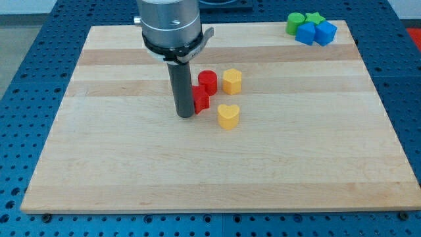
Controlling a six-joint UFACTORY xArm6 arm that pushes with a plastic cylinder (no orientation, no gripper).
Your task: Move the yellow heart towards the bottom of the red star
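So the biggest thing on show is the pale wooden board [217, 171], laid flat on a blue perforated table [26, 79] that can be seen all round its edges. Next in size is the arm's grey cylindrical head [168, 23], hung over the board's upper middle, with the straight dark rod [183, 85] dropped down from it. My tip [185, 115] is planted on the wood, pressed right up against the view's left side of the red star block [200, 99], which is half hidden behind the rod so its points can't really be made out. No jaws are carried here, just the bare rod, so nothing is gripped or held, only touched. A red cylinder block [208, 81] is sat just above and to the right of the star, very close to it or maybe touching, hard to call. A yellow hexagon-ish block [232, 81] is parked just to the view's right of that cylinder, with a small gap. The yellow heart block [228, 116] is found below the hexagon and to the lower right of the star, near it but clearly apart, and off to the right of my tip. Way up in the board's top right corner, well apart from everything else, a little cluster is bunched together: a green cylinder [295, 23], a green star [316, 19], and two blue blocks [305, 33] [325, 32] sat touching in front of them.
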